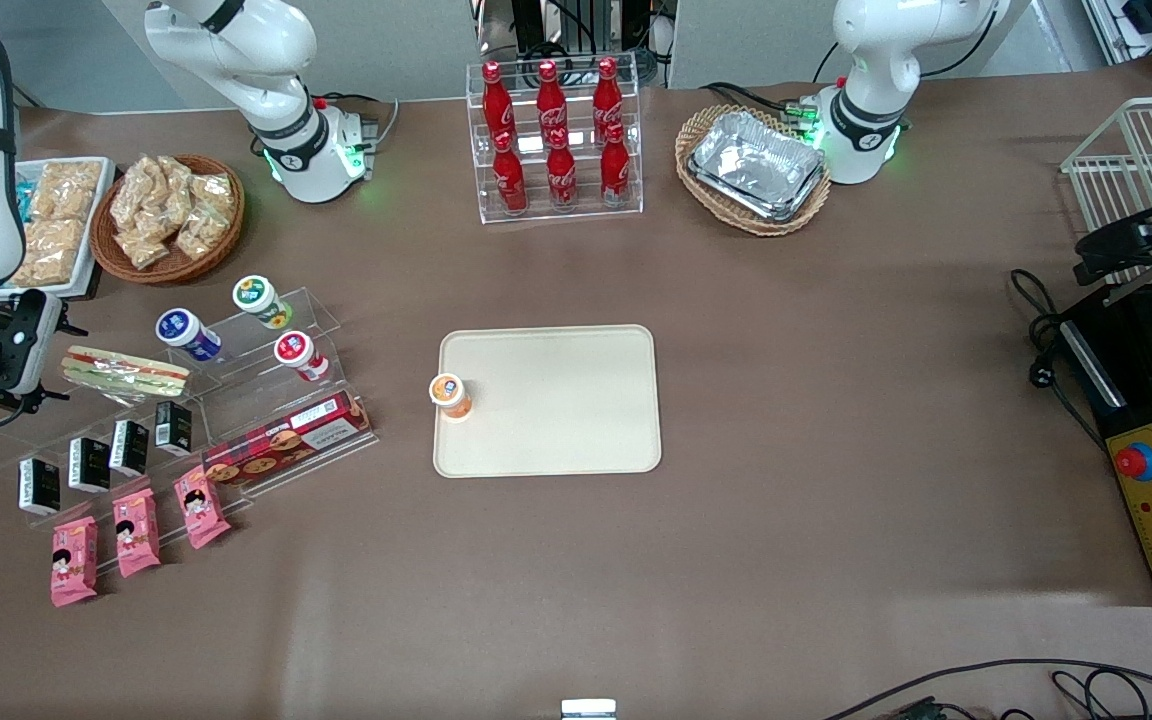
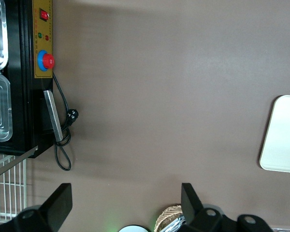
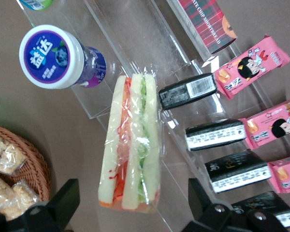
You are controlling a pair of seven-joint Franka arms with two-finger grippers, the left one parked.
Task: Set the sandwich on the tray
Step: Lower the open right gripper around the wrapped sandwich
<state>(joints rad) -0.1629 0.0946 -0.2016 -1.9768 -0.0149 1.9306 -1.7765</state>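
**Sandwich on its rack, tray near mid-table**

Brown table fills the scene, with wide bare stretches around the tray on every side. That cream tray lies flat near the middle, and a small orange-lidded cup stands on its edge toward the working arm's end; all other tray surface is open.

At the working arm's end, the sandwich lies on a clear stepped rack, well apart from the tray. A blue-lidded tub lies just beside one end of the sandwich, and black packets lie close along its side, the nearest almost touching. Pink snack bars lie on the rack's near edge, and a wicker basket of packets sits farther off.

The gripper hovers over the sandwich's wide end, fingers spread apart on either side of the wrap, not touching it
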